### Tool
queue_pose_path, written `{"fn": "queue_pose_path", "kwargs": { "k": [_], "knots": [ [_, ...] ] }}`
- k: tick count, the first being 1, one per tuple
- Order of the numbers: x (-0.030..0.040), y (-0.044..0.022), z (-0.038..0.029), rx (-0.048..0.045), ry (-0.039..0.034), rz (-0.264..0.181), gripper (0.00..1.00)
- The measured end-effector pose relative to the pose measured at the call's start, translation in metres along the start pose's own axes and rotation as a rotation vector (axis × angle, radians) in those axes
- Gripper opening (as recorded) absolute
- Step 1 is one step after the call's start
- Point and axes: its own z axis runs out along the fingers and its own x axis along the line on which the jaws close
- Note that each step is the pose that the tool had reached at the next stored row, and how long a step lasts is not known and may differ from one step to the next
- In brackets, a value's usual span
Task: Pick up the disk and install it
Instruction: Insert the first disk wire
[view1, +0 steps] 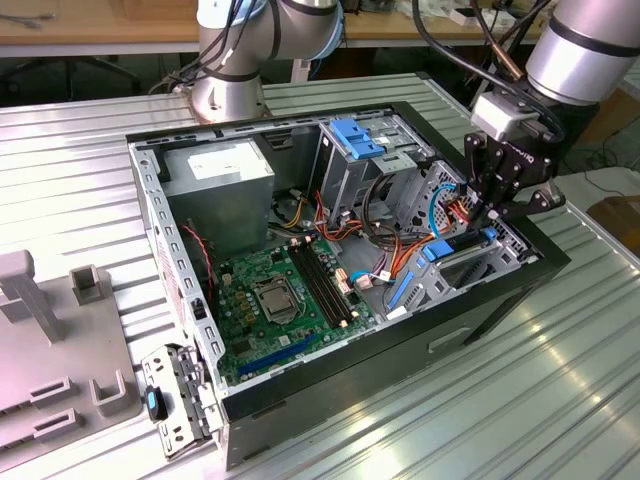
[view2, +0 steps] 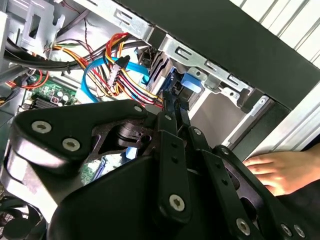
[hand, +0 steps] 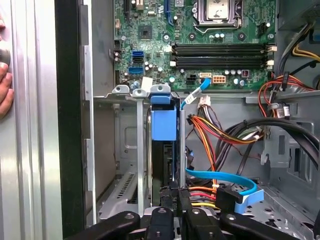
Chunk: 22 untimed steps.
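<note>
Exterior view: black open-sided computer case lying on a ribbed silver metal table, green motherboard exposed inside. Black two-finger gripper reaches down into the metal drive cage at the case corner on the exterior view's right. The disk, a dark grey slab in a bright blue plastic carrier, stands on edge in that cage, right under the fingertips.

Second wrist view: gripper fingers drawn nearly together, tips against the disk. Cannot tell whether they pinch any part of it. Thin blue flat cable loops beside a bundle of coloured wires. A person's hand rests outside the case wall.

First wrist view: disk seen edge-on, upright between the cage's metal walls; gripper at its near end, motherboard beyond. Hand on the table.
</note>
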Motion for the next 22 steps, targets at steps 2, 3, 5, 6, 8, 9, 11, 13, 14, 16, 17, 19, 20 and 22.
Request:
{"fn": "queue_pose_path", "kwargs": {
  "k": [2,3,5,6,8,9,11,13,14,16,17,19,20,22],
  "knots": [
    [0.0006,0.0002,0.0012,0.0002,0.0001,0.001,0.16],
    [0.0006,0.0002,0.0019,0.0002,0.0002,0.003,0.16],
    [0.0006,0.0004,0.0033,-0.0001,0.0007,0.010,0.16],
    [0.0006,0.0004,0.0037,-0.0001,0.0007,0.010,0.16],
    [0.0010,0.0005,0.0046,-0.0001,0.0005,0.010,0.16],
    [0.0012,0.0005,0.0050,-0.0001,0.0004,0.010,0.16],
    [0.0014,0.0005,0.0054,-0.0001,0.0008,0.010,0.16],
    [0.0018,0.0005,0.0061,-0.0001,0.0004,0.010,0.16],
    [0.0021,0.0006,0.0064,-0.0001,0.0005,0.010,0.16],
    [0.0022,0.0006,0.0068,-0.0002,0.0007,0.010,0.16],
    [0.0022,0.0006,0.0071,-0.0001,0.0007,0.010,0.16],
    [0.0022,0.0006,0.0077,-0.0001,0.0008,0.010,0.16],
    [0.0022,0.0006,0.0080,-0.0001,0.0007,0.010,0.16],
    [0.0022,0.0007,0.0088,-0.0002,0.0005,0.010,0.16]
  ]
}}
